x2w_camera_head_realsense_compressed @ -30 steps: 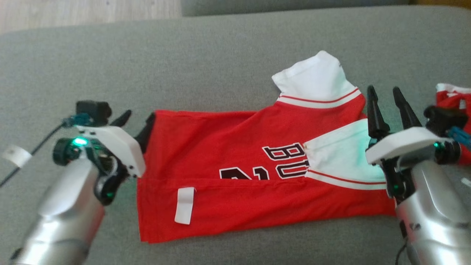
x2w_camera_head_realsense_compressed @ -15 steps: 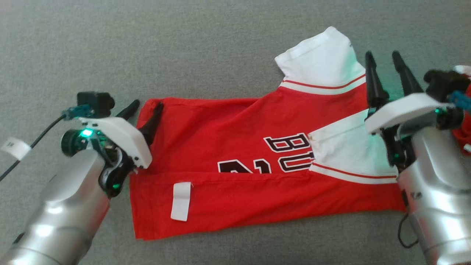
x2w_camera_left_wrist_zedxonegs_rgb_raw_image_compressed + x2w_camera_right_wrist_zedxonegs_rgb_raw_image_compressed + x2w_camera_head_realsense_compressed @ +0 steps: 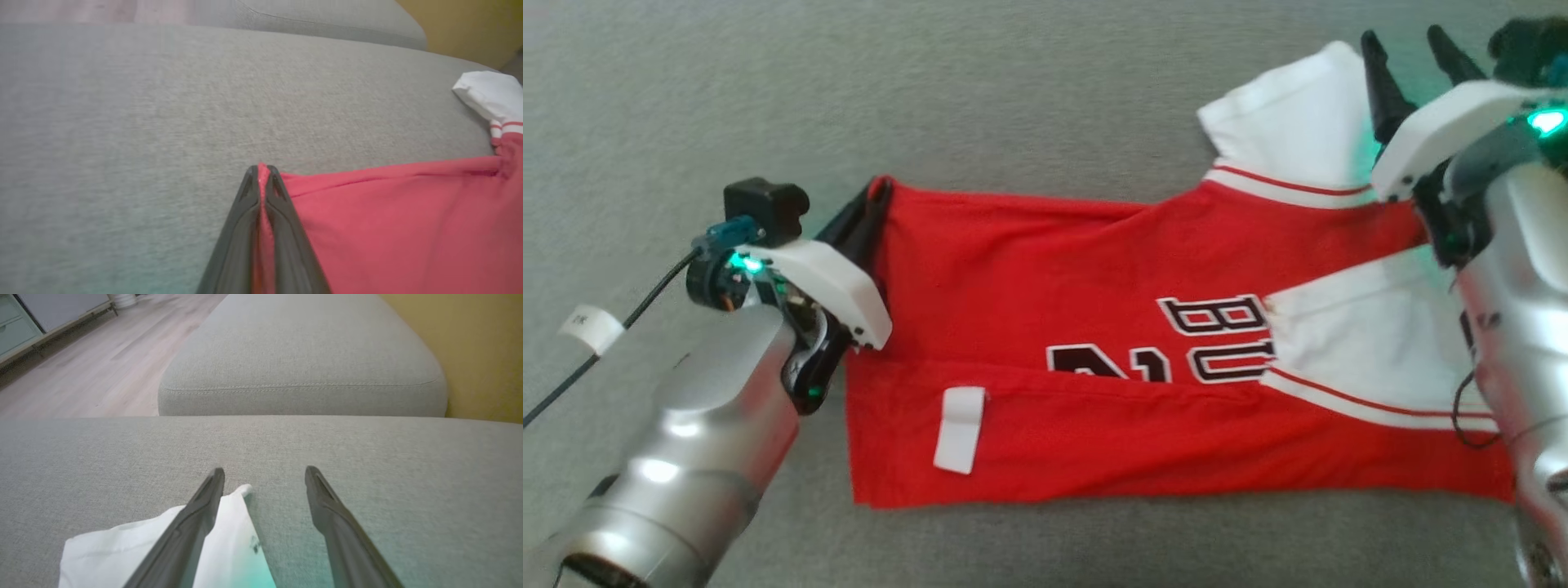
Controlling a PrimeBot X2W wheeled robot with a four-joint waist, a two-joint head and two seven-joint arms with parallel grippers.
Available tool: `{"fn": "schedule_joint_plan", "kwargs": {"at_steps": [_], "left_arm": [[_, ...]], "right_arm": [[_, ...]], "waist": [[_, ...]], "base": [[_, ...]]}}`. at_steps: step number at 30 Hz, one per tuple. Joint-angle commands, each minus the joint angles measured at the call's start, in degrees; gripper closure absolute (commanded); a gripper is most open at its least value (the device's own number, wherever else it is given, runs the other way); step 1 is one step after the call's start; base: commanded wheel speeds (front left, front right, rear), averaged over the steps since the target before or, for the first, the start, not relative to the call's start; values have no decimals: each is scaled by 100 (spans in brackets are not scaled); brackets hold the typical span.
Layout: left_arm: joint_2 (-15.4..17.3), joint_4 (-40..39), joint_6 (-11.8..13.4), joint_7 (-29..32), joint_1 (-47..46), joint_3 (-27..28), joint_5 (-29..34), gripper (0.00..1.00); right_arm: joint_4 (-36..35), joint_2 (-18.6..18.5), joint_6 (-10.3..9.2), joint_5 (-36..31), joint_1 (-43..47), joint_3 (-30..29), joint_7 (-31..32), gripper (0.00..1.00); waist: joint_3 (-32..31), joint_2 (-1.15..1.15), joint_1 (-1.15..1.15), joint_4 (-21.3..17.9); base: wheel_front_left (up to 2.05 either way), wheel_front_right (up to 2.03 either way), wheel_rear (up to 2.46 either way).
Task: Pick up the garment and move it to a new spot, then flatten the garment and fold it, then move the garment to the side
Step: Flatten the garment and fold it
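Pulling on one corner alone could drag the red basketball jersey (image 3: 1094, 327) askew or undo its fold. The left gripper (image 3: 262, 168) has its jaws pinched tight on the hem corner at centre left of the head view, while the right gripper (image 3: 264, 469) hangs at upper right, jaws wide over the white sleeve (image 3: 235, 526), holding nothing. That thin pinch might slip. The jersey lies lengthwise across the grey sofa cushion (image 3: 1013, 98), its lower edge folded over black lettering, a white tag (image 3: 960, 429) showing.
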Motion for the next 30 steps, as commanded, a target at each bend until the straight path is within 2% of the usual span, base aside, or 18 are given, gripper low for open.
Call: {"fn": "schedule_joint_plan", "kwargs": {"at_steps": [1, 9, 10, 11, 12, 19, 25, 30], "left_arm": [[121, 32, 65, -249, -313, 211, 72, 100], [-268, 284, 35, -717, -473, 196, 78, 100], [-291, 308, 29, -752, -482, 193, 74, 100], [-312, 329, 23, -787, -488, 196, 64, 100], [-331, 349, 19, -826, -493, 209, 50, 100], [-371, 502, 72, -1028, -610, 354, 90, 100], [-284, 208, 491, -1111, -829, 975, 420, 100], [-259, -309, 717, -1114, -439, 1662, 983, 100]], "right_arm": [[47, -20, -4, -65, -202, 94, 162, 0], [935, -137, -4, -346, -582, -25, 621, 0], [983, -121, -4, -364, -608, -5, 619, 24], [997, -101, -4, -358, -637, 12, 574, 98], [1007, -100, -4, -347, -673, 9, 506, 100], [1076, -223, -4, -452, -918, -56, -62, 100], [1042, -250, -4, -572, -1195, -350, -1144, 100], [914, -54, -4, -445, -1089, -440, -1488, 100]], "waist": [[101, 0, -1, 238], [202, 0, -1, 670], [208, 0, -1, 690], [212, 0, -1, 705], [216, 0, -1, 716], [184, 0, -1, 721], [129, 0, -1, 641], [-54, 0, -1, 463]], "base": [[0, 0, 0], [0, 0, 0], [0, 0, 0], [0, 0, 0], [0, 0, 0], [0, 0, 0], [0, 0, 0], [0, 0, 0]]}}
